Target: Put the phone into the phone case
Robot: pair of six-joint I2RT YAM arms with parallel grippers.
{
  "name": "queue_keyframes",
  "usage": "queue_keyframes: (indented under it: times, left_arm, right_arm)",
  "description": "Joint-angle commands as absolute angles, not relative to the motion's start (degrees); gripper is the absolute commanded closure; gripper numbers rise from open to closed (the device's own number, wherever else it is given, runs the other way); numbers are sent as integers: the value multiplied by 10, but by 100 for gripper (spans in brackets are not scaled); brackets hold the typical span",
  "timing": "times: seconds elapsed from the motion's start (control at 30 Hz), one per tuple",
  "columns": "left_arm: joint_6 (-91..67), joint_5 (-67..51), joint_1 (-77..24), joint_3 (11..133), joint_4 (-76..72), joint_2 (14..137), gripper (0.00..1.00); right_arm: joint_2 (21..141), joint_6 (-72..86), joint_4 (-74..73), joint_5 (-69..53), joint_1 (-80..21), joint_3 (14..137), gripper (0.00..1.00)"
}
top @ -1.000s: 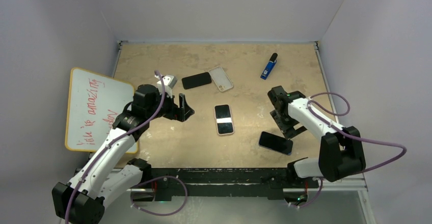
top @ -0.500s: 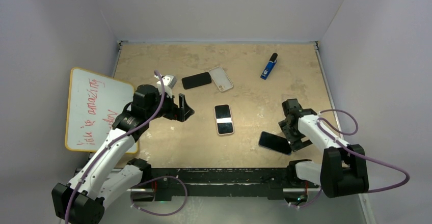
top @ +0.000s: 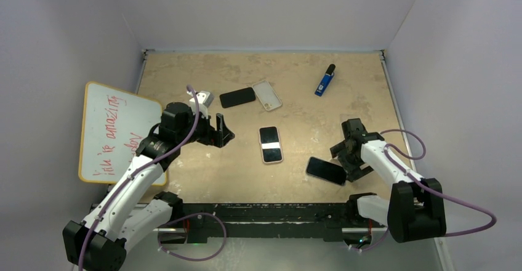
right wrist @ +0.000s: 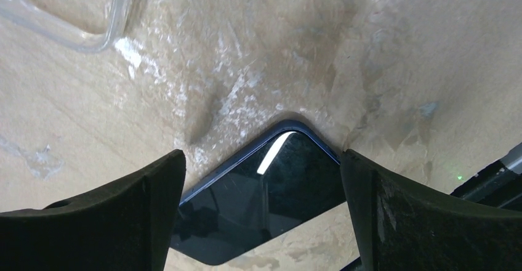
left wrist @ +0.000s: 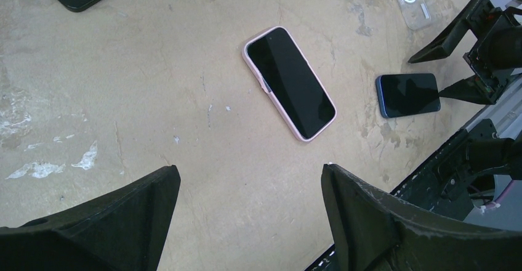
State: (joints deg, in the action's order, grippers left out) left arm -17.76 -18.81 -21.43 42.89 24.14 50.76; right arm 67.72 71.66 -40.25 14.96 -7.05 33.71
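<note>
From the right wrist, the dark phone [right wrist: 265,197] is partly hidden behind both fingers [right wrist: 92,215], and the clear case [right wrist: 68,12] is cropped at the picture's top. Red writing on the whiteboard [top: 114,132] is partly legible.

left gripper [top: 224,132] hovering, jaws spread, right gripper [top: 345,162] low, jaws spread

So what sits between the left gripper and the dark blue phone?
A phone in a pink case, screen up. The top view shows it lying between the left gripper and the dark blue phone.
</note>
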Motion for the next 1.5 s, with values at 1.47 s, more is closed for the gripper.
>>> queue_keyframes:
  times: [1.47]
  left_arm:
    - [-167,-163,-212,446,242,486,12]
  right_arm:
    - [662,220,-230,207,-151,483,14]
